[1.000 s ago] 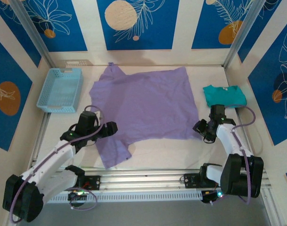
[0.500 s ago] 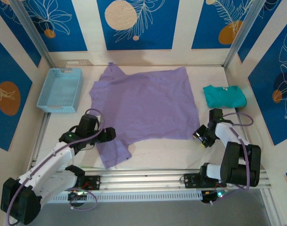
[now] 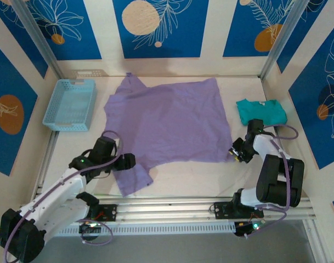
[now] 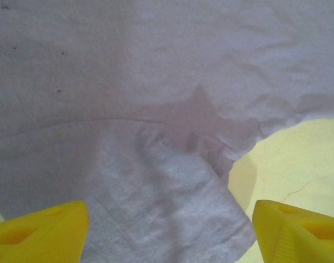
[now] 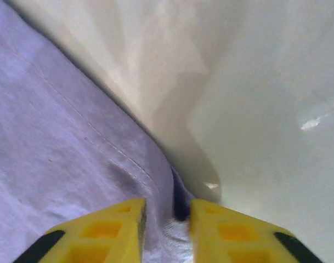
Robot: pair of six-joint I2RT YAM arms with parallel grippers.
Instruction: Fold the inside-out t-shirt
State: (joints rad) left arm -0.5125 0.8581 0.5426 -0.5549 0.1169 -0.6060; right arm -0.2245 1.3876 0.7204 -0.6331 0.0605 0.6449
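The inside-out t-shirt (image 3: 167, 123) is lavender-purple and lies spread flat mid-table, one sleeve pointing toward the near edge. My left gripper (image 3: 125, 160) hovers at that sleeve's left edge. In the left wrist view it (image 4: 167, 241) stands open, with its yellow fingertips (image 4: 40, 230) wide apart on either side of the sleeve of the t-shirt (image 4: 156, 82). My right gripper (image 3: 234, 152) is at the shirt's near right corner. In the right wrist view it (image 5: 167, 230) is closing on the bunched hem corner of the t-shirt (image 5: 57, 164).
A light blue basket (image 3: 71, 104) stands at the far left. A folded teal-green shirt (image 3: 261, 111) lies at the right, just behind my right arm. Bare cream table (image 3: 199, 175) runs between the shirt's hem and the near rail.
The right gripper has stayed at the shirt's near right corner and is closing on the hem. The left gripper has shifted slightly toward the near edge over the sleeve, still open.
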